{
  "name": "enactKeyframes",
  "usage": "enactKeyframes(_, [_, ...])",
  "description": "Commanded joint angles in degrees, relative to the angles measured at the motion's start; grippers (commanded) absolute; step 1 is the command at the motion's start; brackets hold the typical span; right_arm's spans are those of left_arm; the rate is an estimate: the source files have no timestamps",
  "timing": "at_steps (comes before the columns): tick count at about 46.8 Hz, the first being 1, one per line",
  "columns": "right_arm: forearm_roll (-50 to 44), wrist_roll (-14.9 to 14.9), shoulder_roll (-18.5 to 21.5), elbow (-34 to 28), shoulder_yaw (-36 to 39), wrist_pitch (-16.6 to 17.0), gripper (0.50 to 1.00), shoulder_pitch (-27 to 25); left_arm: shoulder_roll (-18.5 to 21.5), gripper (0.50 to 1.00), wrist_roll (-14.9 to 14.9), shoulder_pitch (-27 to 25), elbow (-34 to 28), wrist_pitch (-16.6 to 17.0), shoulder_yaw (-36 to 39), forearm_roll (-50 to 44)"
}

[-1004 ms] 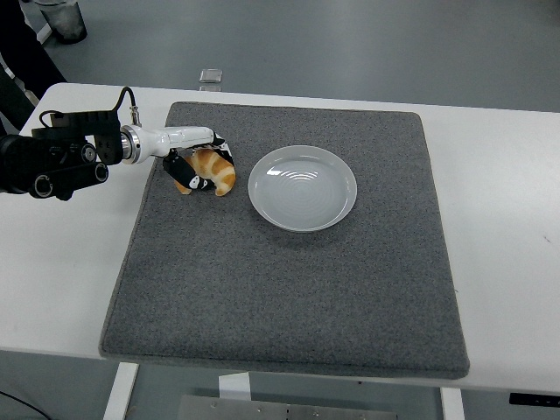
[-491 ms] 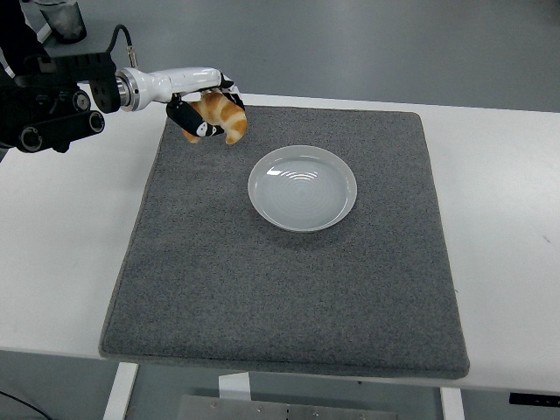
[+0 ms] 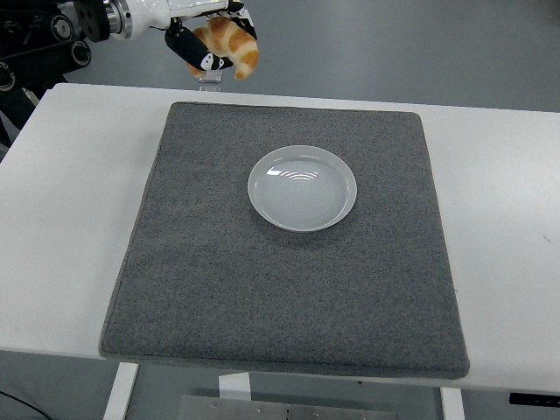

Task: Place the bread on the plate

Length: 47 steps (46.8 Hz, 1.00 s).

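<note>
Golden-brown bread (image 3: 229, 45), white plate (image 3: 303, 188), dark grey speckled mat (image 3: 289, 289), white table (image 3: 70, 219).

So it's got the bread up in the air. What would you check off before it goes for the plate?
1. Grip: the left hand is closed around the bread: ok.
2. Height: the bread is lifted clear of the grey mat: ok.
3. Plate empty, nothing lying in it: ok.
4. Plate position: flat on the mat, near its middle: ok.
5. Path: nothing stands on the mat between bread and plate: ok.
6. Grip firmness, whether the bread could slip: cannot tell from this view.
7. Right hand out of the way: not in view, so cannot tell.
</note>
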Motion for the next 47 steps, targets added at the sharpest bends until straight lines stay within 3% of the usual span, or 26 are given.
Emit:
enactKeyframes(1, [0.0,0.0,0.0,0.0,0.0,0.0,0.952,0.0,-0.8,0.5,0.0,0.0,0.1,0.1,-1.4,0.3])
enactKeyframes(14, [0.0,0.0,0.0,0.0,0.0,0.0,0.952,0.0,-10.3,0.5,0.2,0.8,1.0,1.1,-2.9,0.2])
enactKeyframes(27, [0.0,0.0,0.0,0.0,0.0,0.0,0.952,0.0,-20.8,0.5,0.3,2.5,7.6,0.9,-2.5,1.0])
enactKeyframes(36, [0.0,0.0,0.0,0.0,0.0,0.0,0.952,0.0,-24.8,0.5,0.5,5.8,10.4,0.7,-1.9,1.9])
enactKeyframes(47, [0.0,0.0,0.0,0.0,0.0,0.0,0.952,0.0,-25.5,0.5,0.6,10.6,11.4,0.8,-0.4,5.6])
